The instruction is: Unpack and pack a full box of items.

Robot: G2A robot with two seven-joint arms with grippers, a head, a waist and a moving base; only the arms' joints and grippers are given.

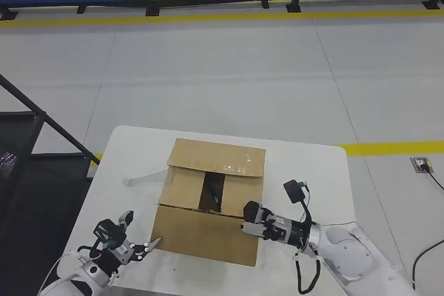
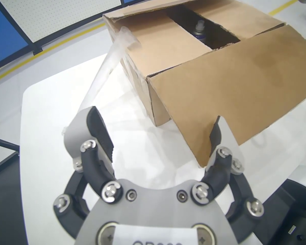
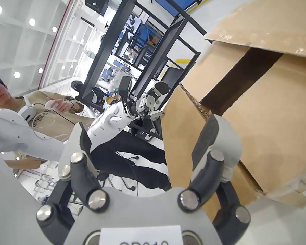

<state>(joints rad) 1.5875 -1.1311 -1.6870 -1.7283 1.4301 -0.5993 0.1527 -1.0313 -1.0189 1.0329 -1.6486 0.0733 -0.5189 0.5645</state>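
Observation:
A cardboard box (image 1: 216,157) stands in the middle of the white table (image 1: 311,174). Its top flaps are parted by a dark gap (image 1: 212,192), where a spray can's top (image 2: 200,27) shows. The near flap (image 1: 204,237) juts out toward me. My left gripper (image 1: 143,230) is open just off that flap's left corner, low over the table; the corner sits by one fingertip (image 2: 216,131). My right gripper (image 1: 246,226) is open at the flap's right edge, and both its fingers are above the cardboard.
A clear tape strip (image 2: 105,70) hangs from the box's left side down to the table (image 1: 145,178). A black rack (image 1: 15,192) stands close beside the table's left edge. Bare tabletop lies right of the box.

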